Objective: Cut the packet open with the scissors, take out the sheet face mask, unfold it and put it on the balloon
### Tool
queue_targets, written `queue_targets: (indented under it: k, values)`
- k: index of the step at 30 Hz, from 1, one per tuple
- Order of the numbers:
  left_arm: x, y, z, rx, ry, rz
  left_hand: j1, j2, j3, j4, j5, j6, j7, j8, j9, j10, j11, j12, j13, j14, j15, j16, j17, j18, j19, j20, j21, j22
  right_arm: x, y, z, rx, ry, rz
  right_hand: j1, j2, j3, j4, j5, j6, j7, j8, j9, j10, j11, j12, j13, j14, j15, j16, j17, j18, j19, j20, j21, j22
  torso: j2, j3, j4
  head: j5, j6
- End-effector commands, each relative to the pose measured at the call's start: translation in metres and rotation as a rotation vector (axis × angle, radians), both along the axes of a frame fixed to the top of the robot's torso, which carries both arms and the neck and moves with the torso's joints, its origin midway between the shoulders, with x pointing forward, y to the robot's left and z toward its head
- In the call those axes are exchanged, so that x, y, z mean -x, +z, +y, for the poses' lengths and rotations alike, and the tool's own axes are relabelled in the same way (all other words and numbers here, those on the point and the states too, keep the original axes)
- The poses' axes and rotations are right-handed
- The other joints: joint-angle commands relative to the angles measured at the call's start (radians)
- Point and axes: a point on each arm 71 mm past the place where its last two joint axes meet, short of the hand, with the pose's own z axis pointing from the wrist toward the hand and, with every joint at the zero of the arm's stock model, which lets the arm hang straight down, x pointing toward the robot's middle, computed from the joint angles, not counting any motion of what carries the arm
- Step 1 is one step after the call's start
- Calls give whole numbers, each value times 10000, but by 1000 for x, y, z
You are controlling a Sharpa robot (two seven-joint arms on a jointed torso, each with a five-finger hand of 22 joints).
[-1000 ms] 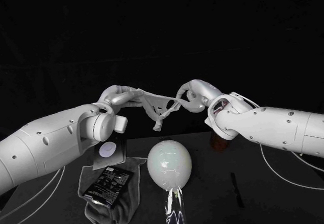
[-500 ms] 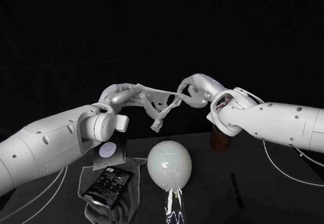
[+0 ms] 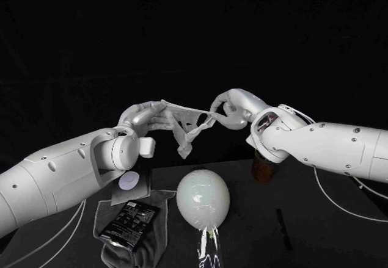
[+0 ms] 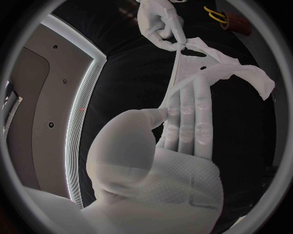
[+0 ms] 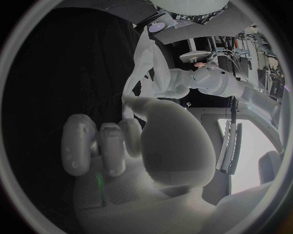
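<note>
Sheet face mask (image 3: 187,127) hangs in the middle of the head view, raised above the table (image 3: 341,235) and stretched between the two hands. Its upper edge runs taut from one hand to the other, and a crumpled flap droops below. The left hand (image 3: 147,117), just left of centre, grips one end. In the left wrist view its long fingers (image 4: 189,122) lie straight under the thin white sheet with the thumb pressed against it. The right hand (image 3: 228,107), just right of centre, pinches the other end between thumb and fingertip, its other fingers curled.

Lower centre, the pale egg-shaped balloon (image 3: 202,198) lies on the table, well below the mask. At lower left, the dark packet (image 3: 129,220) rests on a grey cloth (image 3: 135,254) just beside the balloon, with a small white disc (image 3: 129,179) at the cloth's far end. A brown cup (image 3: 263,166) stands right of the balloon under the right forearm. The left wrist view shows the scissors (image 4: 214,13) at that cup, their yellow handles up.
</note>
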Motion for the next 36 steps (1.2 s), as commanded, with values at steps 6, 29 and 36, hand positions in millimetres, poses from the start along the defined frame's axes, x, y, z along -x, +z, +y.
queue_targets:
  k: [6, 29, 36]
  values:
    - [0, 2, 2, 836, -433, 65, 94, 16, -5, 128, 28, -185, -29, 182, 2678, -343, -26, 463, 569, 61, -37, -189, 350, 96, 732, -127, 409, 200, -1, 0, -1, 210, 19, -44, 49, 42, 63, 15, 48, 67, -12, 382, 33, 167, -6, 32, 1006, 1062, -61, 41, 2628, -138, 88, -5, 12, 2017, 3, 7, -3, -12, -31]
    - [-3, -11, 13, 284, 1016, -605, 149, 30, 157, 142, 18, 130, 497, -22, 2324, -3064, 1247, -1789, -829, -3303, 1481, -2358, -19, -130, -4868, 1491, -1969, -619, 21, 23, 5, -370, 560, -318, 41, 35, 56, 17, 48, 67, -11, 380, 21, 188, -5, 65, 1042, 1062, -59, 41, 2628, -148, 109, -5, 59, 2030, 6, -1, -10, -37, -14]
    - [-4, -13, 12, 399, 1278, -617, 155, 17, 342, 247, 17, -338, 682, 638, 2675, -2091, 989, -2082, -1350, -2342, 1207, -2414, -128, 85, -4935, 1874, -2649, -1137, 27, 24, 13, -417, 811, -262, 40, 32, 55, 17, 48, 68, -11, 380, 18, 185, -5, 58, 1037, 1062, -60, 41, 2628, -142, 94, -5, 28, 2022, 3, 6, 4, -26, 6]
